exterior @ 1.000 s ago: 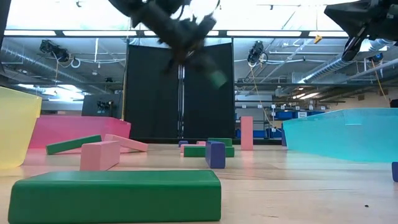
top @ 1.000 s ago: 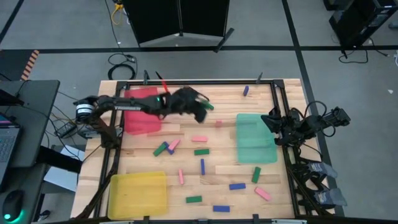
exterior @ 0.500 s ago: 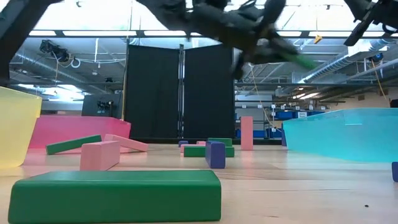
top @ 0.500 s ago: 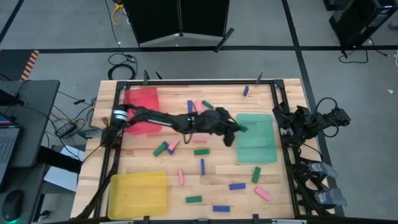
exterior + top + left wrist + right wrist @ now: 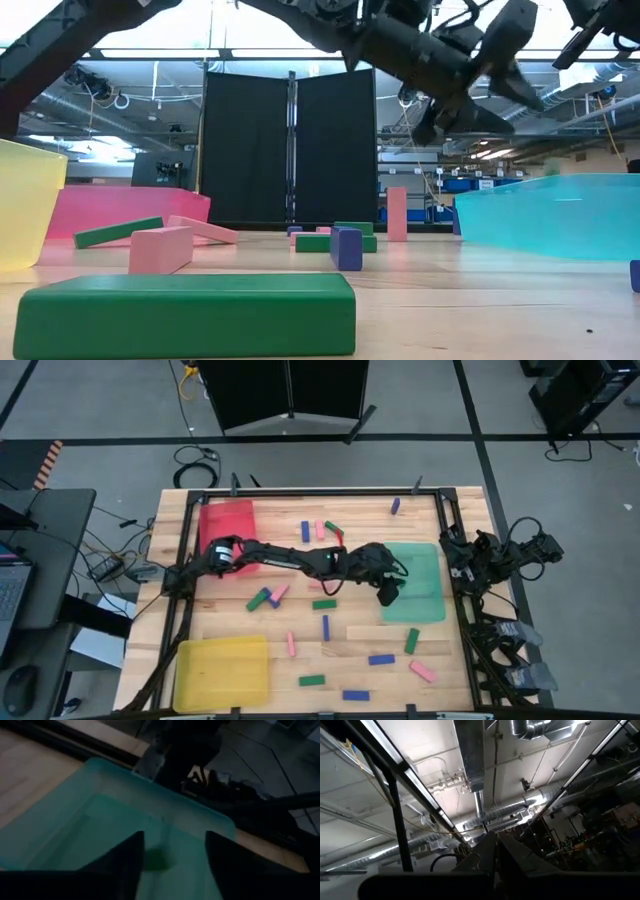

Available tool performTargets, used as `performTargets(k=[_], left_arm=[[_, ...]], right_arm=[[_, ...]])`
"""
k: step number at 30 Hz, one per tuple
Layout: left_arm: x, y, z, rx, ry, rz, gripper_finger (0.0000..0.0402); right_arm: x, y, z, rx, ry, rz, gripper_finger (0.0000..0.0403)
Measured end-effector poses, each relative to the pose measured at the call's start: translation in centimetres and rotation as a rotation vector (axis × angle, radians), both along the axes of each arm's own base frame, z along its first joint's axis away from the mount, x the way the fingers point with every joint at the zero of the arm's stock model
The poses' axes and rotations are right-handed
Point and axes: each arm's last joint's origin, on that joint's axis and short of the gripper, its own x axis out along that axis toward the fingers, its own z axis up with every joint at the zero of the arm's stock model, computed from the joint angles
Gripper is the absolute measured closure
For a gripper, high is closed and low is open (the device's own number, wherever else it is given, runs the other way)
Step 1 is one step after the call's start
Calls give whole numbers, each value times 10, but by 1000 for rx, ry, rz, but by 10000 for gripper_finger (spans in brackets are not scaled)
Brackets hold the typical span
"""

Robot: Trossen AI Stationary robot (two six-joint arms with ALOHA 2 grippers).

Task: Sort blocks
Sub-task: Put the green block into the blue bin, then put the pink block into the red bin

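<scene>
**Left arm reaches over the teal tray with fingers apart, a green block below**

The left gripper [image 5: 388, 592] is stretched far across the wooden table [image 5: 350, 645] and hangs over the near edge of the translucent teal rectangular tray [image 5: 418, 595]. In its wrist view the two dark fingers [image 5: 125, 857] stand clearly apart, and a small green bar-shaped block [image 5: 156, 860] shows blurred between them against the tray's floor. Whether it is resting or dropping cannot be told. The right gripper [image 5: 462, 560] waits folded at the table's right edge, its fingers together and holding nothing.

The other small solid blocks lie scattered on the table:

- A green one [image 5: 324, 603] and a blue one [image 5: 326, 626] sit near the middle.
- A pink one [image 5: 291, 644] lies just toward the yellow tray [image 5: 222, 670].
- A blue one [image 5: 381, 659], a green one [image 5: 312, 681] and a pink one [image 5: 422, 672] lie along the front.
- A few sit near the red tray [image 5: 228, 520].

The blocks look light, rigid and smooth-sided, so they should neither deform nor break. A loose pinch might let one slip or twist. The surest hold is probably across the narrow width at mid-length, with the fingers square to the long sides. Blocks lying touching one another, such as the green and purple pair [image 5: 265, 598], will likely need a careful approach so the neighbour is not knocked.
</scene>
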Motion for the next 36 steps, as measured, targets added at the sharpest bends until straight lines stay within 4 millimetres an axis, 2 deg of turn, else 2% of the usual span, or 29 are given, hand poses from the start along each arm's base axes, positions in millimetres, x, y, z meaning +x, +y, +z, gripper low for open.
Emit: performTargets(k=[2, 4, 9, 11, 14, 20, 24, 29, 36], left_arm=[[-2, -3, 9, 30, -27, 28, 151], [-4, -5, 19, 59, -45, 33, 149], [-29, -24, 39, 132, -87, 25, 183], [-48, -35, 47, 144, -130, 17, 201], [-91, -46, 60, 150, -231, 25, 222], [-185, -59, 56, 136, -347, 123, 240], [-234, -60, 50, 150, -353, 271, 241], [-273, -60, 45, 145, -362, 370, 241], [-300, -61, 49, 125, -393, 394, 241]], right_arm=[[0, 0, 0, -2, 4, 0, 373], [0, 0, 0, -2, 6, 1, 373], [3, 1, -4, -1, 49, 16, 373], [6, 2, -6, -8, 83, 18, 373], [10, 3, -10, 13, 135, 4, 373], [24, 5, -19, 26, 267, -57, 373], [38, 7, -21, 38, 369, -76, 373], [65, 16, -13, -33, 547, -66, 373], [124, 34, -2, -209, 1015, -103, 372]])
